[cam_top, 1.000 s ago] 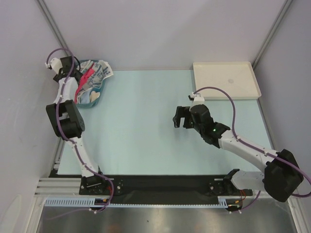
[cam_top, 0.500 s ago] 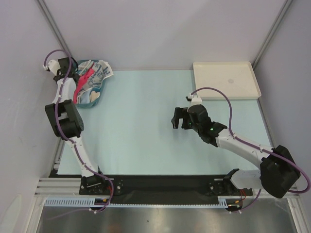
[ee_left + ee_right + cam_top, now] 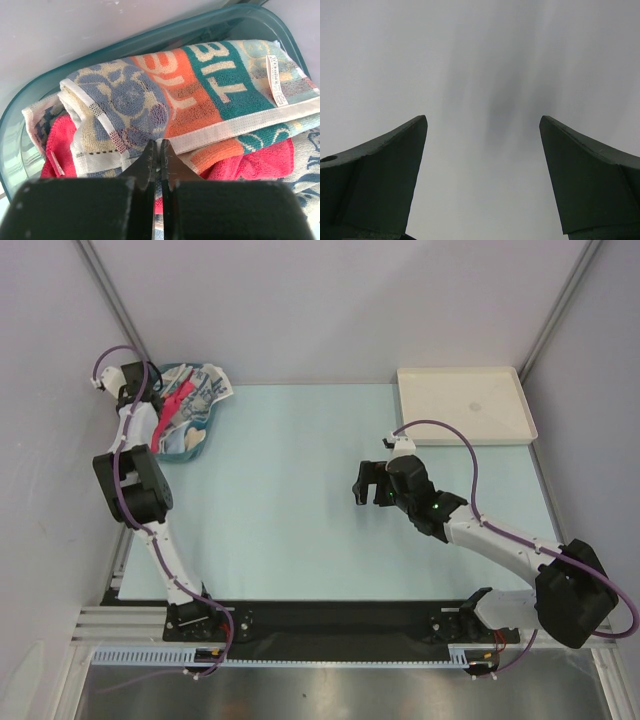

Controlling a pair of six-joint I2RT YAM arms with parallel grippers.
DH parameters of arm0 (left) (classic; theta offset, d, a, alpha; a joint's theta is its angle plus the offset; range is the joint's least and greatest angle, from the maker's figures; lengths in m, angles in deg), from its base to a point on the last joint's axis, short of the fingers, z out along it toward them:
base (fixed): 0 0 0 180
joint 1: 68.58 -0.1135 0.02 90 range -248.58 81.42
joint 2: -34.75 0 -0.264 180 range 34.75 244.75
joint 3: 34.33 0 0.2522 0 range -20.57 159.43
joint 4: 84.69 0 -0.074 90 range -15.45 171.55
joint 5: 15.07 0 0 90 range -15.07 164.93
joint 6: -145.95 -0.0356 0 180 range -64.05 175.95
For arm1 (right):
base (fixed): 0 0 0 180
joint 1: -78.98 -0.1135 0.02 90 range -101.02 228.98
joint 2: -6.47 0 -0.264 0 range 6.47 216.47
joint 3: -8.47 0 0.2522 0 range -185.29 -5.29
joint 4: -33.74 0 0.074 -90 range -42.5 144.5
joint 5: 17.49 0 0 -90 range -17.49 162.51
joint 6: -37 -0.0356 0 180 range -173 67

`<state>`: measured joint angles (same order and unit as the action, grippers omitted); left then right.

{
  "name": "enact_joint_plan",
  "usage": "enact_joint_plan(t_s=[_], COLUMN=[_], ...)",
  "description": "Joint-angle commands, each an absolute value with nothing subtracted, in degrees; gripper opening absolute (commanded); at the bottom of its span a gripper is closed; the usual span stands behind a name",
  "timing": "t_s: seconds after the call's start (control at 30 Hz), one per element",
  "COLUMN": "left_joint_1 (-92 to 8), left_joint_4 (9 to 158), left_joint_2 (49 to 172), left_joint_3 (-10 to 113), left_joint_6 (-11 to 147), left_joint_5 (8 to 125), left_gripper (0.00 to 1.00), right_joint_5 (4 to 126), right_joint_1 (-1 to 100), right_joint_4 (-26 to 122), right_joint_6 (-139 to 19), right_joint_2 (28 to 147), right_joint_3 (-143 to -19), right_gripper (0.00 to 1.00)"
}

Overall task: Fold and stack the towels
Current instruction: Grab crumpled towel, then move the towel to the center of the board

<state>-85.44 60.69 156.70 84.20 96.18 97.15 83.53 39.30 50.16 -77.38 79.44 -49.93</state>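
Observation:
The towels lie bunched in a teal bin (image 3: 187, 451) at the table's far left corner. In the left wrist view a teal, white and orange lettered towel (image 3: 215, 85) and a blue-and-white patterned towel (image 3: 125, 100) lie over a red-pink towel (image 3: 265, 160). My left gripper (image 3: 160, 145) is shut at the pile's near edge, pinching a sliver of white hem where the two top towels meet. From above, that left gripper (image 3: 157, 403) reaches into the bin beside the red-pink towel (image 3: 176, 404). My right gripper (image 3: 368, 483) hangs open over the bare table, nothing between its fingers (image 3: 395, 165).
A white tray (image 3: 466, 406) sits at the far right of the pale table top. The bin's rim (image 3: 150, 42) curves close behind the towels, with the grey wall right behind it. Both arm bases stand along the near edge.
My left gripper has shut on the towel pile's edge; it was open a second ago. The right arm has shifted slightly left and stays open.

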Motion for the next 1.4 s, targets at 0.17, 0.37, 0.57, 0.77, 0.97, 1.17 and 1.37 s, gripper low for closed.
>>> enact_joint_plan(t_s=[0.17, 0.37, 0.57, 0.77, 0.97, 1.17, 1.37], left_joint_1=[-82.6, -77.8, -71.3, -59.9, -47.2, -31.9, -21.5], left_joint_4=[65.0, 66.8, 66.5, 67.1, 69.2, 71.3, 75.5], left_joint_2=[150.1, 142.5, 134.3, 123.6, 114.7, 108.1, 102.1], left_joint_3=[87.0, 87.4, 86.6, 76.9, 63.6, 49.1, 31.6], left_joint_6=[89.4, 85.1, 81.8, 80.8, 82.1, 86.0, 98.3], left_joint_5=[96.7, 97.1, 96.4, 95.9, 96.3, 99.5, 102.1], left_gripper=[0.0, 0.0, 0.0, 0.0, 0.0, 0.0, 0.0], right_joint_5=[83.7, 84.5, 85.9, 87.4, 90.5, 91.2, 90.9], right_joint_1=[39.1, 39.0, 39.0, 39.0, 39.0, 38.7, 38.0], right_joint_4=[48.1, 48.1, 48.6, 49.9, 52.4, 55.3, 57.5], right_joint_6=[-77.5, -77.1, -76.6, -77.0, -77.5, -79.9, -82.3], right_joint_2=[79.6, 78.6, 76.8, 74.8, 70.5, 67.7, 67.3], right_joint_3=[-50.8, -51.4, -52.0, -53.1, -53.2, -52.3, -50.1], right_gripper=[1.0, 1.0, 1.0, 1.0, 1.0, 1.0, 0.99])
